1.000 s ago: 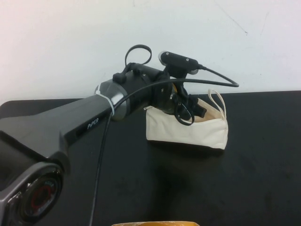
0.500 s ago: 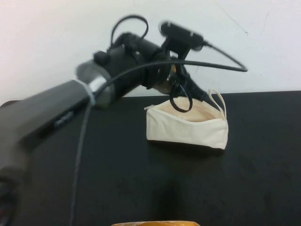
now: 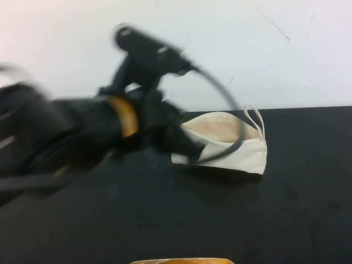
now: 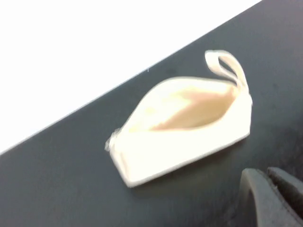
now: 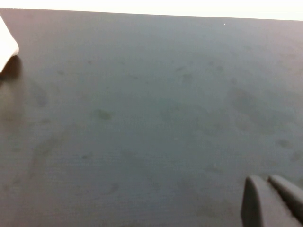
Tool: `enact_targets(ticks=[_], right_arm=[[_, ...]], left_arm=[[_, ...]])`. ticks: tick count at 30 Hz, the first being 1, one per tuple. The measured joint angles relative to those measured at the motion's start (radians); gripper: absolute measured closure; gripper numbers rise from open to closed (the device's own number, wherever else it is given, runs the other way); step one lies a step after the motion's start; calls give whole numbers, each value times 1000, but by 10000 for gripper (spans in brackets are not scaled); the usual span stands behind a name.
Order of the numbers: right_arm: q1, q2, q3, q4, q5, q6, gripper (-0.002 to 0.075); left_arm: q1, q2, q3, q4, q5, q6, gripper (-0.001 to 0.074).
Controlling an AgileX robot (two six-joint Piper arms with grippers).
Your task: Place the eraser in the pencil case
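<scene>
The cream-white pencil case (image 3: pixel 231 149) lies on the black table near the back wall, mouth open, peach lining showing, loop strap at its right end. It also shows in the left wrist view (image 4: pixel 182 127). The eraser is not visible in any view. My left gripper (image 3: pixel 190 151) is blurred with motion just left of the case's front left corner; in the left wrist view (image 4: pixel 270 182) its fingers lie together with nothing between them, clear of the case. My right gripper (image 5: pixel 267 187) is shut and empty over bare table, and is out of the high view.
The black table (image 3: pixel 247 214) meets a white wall at the back. A tan-yellow object (image 3: pixel 181 260) pokes in at the front edge. A white corner of the pencil case (image 5: pixel 5 47) shows at the edge of the right wrist view.
My left arm has pulled its gripper out of the pencil case's mouth, first rising, then swinging back to the left. The case has stayed in place with its mouth open.
</scene>
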Motion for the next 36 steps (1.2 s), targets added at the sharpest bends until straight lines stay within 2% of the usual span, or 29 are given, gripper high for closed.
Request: enact_targets(ticks=[4,10,15,17,21,30,33,36], right_arm=[[0,0,0,0,0,0,727],[0,0,0,0,0,0,727],[0,0,0,0,0,0,727],[0,0,0,0,0,0,727],[0,0,0,0,0,0,727],[0,0,0,0,0,0,727],[0,0,0,0,0,0,727],[0,0,0,0,0,0,727]], left_arm=[[0,-134,111,16,81,-12,735],[0,-264,138,-24,280,-46,735],[0,-340,177,34,299,-35,735],[0,-382,226,75,252,-37,735],[18,-482,401,100,51,-44,736],[308,-688,871,-82,-572,-14,735],[394,-777,995,-122,-657,3,737],[466,-883,1071,-172,-645,8,736]])
